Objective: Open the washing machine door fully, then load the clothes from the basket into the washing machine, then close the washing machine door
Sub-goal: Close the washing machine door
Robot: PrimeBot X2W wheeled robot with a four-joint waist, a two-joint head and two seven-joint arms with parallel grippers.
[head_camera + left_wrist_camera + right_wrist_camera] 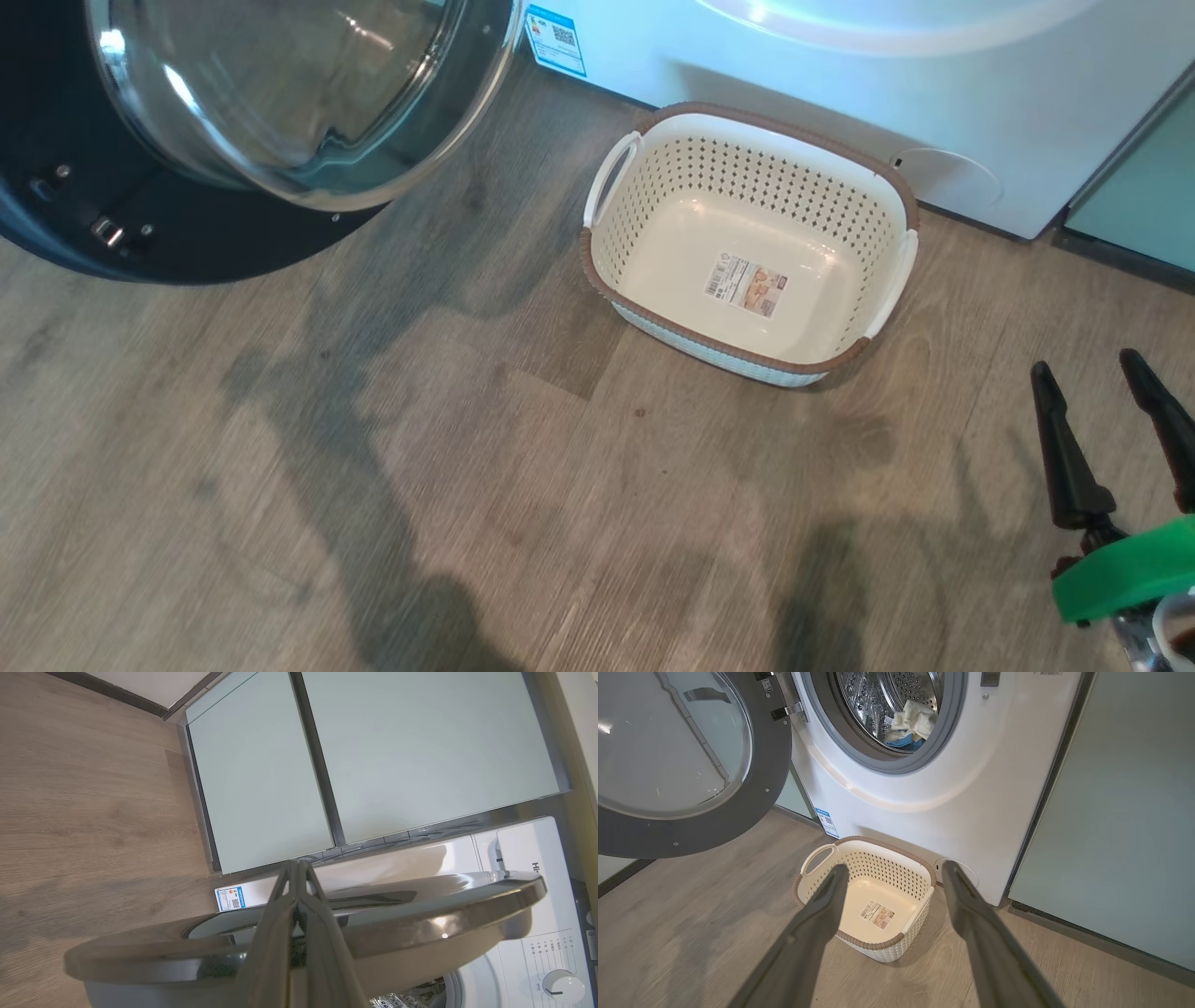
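The washing machine door (686,760) stands swung wide open to the left of the drum opening, its glass bowl facing out into the room. The clothes (911,722), pale yellow with a bit of blue, lie inside the steel drum of the washing machine (971,788). On the floor (373,485) just in front of the machine's base sits the basket (878,870), its bare bottom showing the label. A blue-white sticker (828,822) is at the machine's lower left corner. The right hand (895,867) hangs near the basket, fingers spread wide and holding nothing. The left hand (296,865) has its fingers pressed together over the door's edge; whether they touch it I cannot tell. Mint-green cabinet panels (1125,812) flank the machine.
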